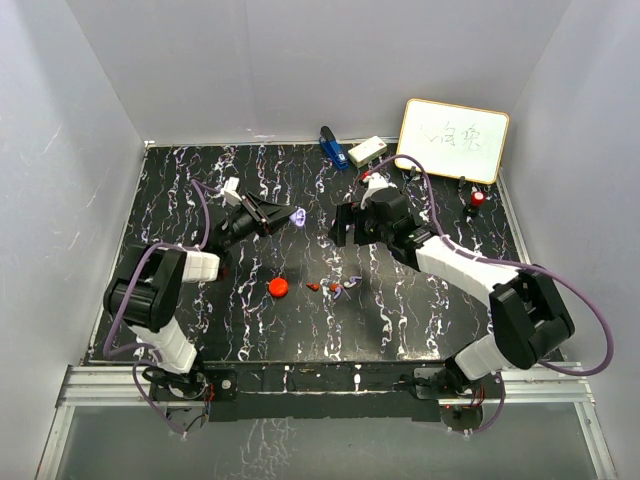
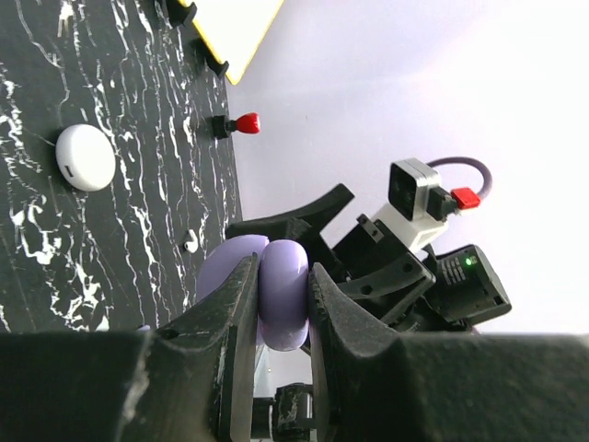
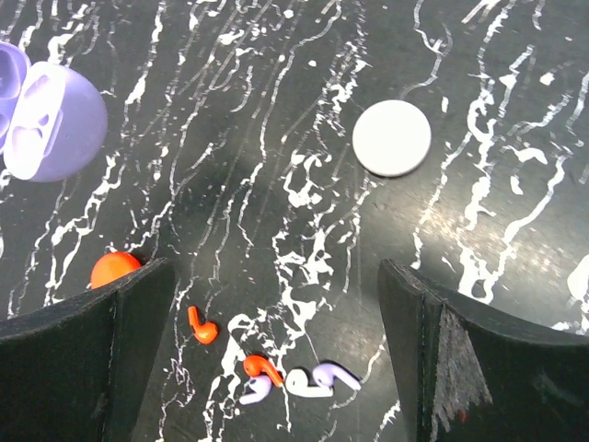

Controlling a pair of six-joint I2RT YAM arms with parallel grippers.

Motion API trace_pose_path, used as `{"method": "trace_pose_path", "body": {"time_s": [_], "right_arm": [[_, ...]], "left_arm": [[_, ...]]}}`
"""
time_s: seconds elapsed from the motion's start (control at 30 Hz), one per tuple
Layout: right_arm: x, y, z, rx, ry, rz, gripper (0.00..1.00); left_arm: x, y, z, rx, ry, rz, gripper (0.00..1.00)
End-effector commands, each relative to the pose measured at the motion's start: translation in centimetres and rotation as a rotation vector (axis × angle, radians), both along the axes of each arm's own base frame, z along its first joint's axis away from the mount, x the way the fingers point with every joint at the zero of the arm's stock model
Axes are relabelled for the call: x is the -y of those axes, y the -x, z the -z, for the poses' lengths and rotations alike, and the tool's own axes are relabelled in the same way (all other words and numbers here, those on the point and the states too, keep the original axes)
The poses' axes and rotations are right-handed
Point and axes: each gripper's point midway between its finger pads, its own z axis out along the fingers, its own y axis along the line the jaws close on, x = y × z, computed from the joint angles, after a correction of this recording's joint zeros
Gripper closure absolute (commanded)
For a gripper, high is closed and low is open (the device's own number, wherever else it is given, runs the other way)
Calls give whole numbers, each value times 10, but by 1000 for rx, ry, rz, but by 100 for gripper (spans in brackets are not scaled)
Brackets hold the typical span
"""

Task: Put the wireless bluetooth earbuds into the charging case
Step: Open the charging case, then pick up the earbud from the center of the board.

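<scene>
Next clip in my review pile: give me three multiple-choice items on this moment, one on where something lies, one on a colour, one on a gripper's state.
1. Where do the loose earbuds lie?
A) between the left gripper's jaws
B) on the table, just right of the red case in the top view
C) at the table's far edge

2. What colour is the case that the left gripper holds?
A) white
B) red
C) purple

3. How do the right gripper's jaws stand?
A) wide open, holding nothing
B) shut on an earbud
C) shut on the red case

Answers:
1 B, the small red, purple and white pieces lie together on the marbled top beside the red case.
2 C, the left wrist view shows the purple case pinched between the jaws.
3 A, the right wrist view shows bare table between the spread jaws.
</scene>
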Motion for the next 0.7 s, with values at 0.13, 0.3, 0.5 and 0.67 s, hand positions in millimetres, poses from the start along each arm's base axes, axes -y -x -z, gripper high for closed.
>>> {"method": "trace_pose_path", "body": {"time_s": [0.13,0.3,0.5,0.67], "right_arm": [[25,22,10,-50,146,29,22],[14,50,24,-108,218,-27,33],[-5,78,40,-126,242,-91,56],[-16,89,55,-142,267,-124,60]], "left_arm": [[-2,11,-7,31,79,24,100],[-5,14,-2,12,16,11,100],[-9,19,0,-6,-62,-5,100],[-11,24,3,-29,-62,-8,100]]}}
